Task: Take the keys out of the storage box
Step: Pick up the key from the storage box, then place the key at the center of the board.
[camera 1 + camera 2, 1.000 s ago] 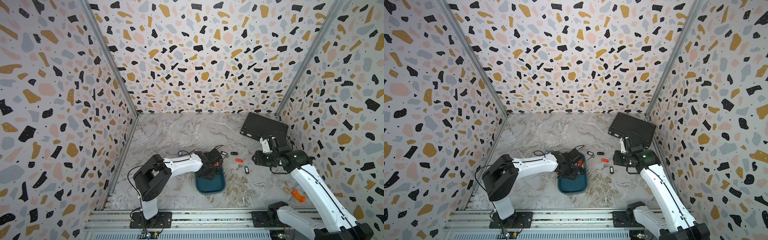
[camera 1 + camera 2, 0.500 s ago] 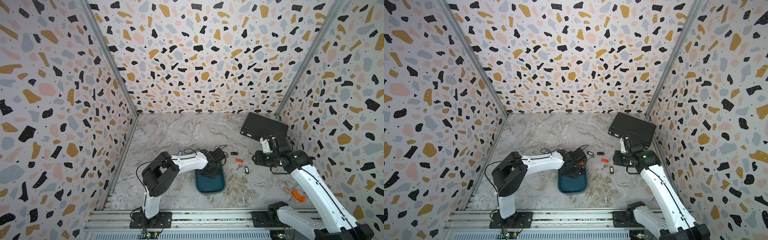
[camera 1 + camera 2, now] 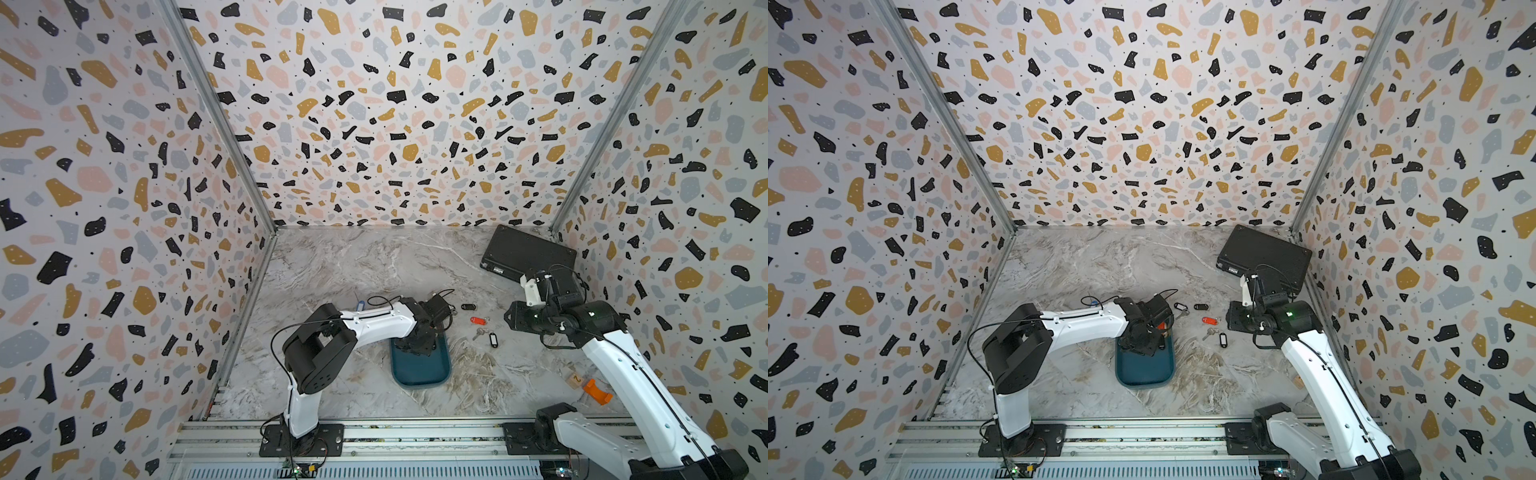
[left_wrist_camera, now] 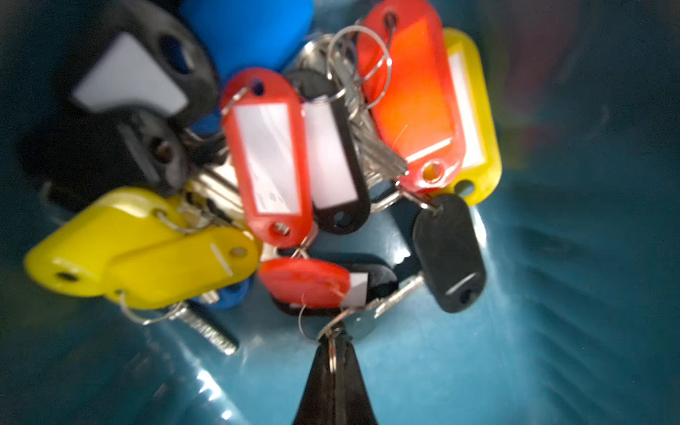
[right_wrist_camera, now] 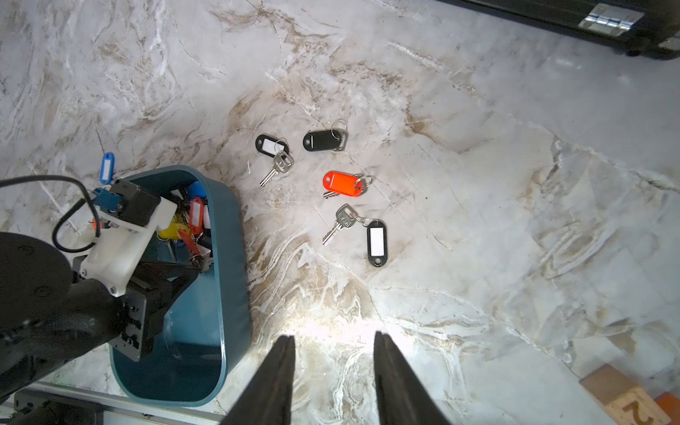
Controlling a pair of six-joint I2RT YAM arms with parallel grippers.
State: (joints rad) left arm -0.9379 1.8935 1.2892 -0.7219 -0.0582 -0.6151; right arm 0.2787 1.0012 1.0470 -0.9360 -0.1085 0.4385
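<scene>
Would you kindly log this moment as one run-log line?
left claw: shut on ring in box | right claw: open, empty, above table | keys: pile in box, several on table

storage box [image 3: 420, 371]: shallow teal tray, rounded corners, sits flat on table [image 3: 353, 270], front-middle. keys [image 4: 268, 158] all heaped at its far end, rings tangled, tags red/yellow/black/blue, some with white labels. near end bare. loose keys [image 5: 342, 183] lie on table beside box: one red tag, three black, one blue.
</scene>
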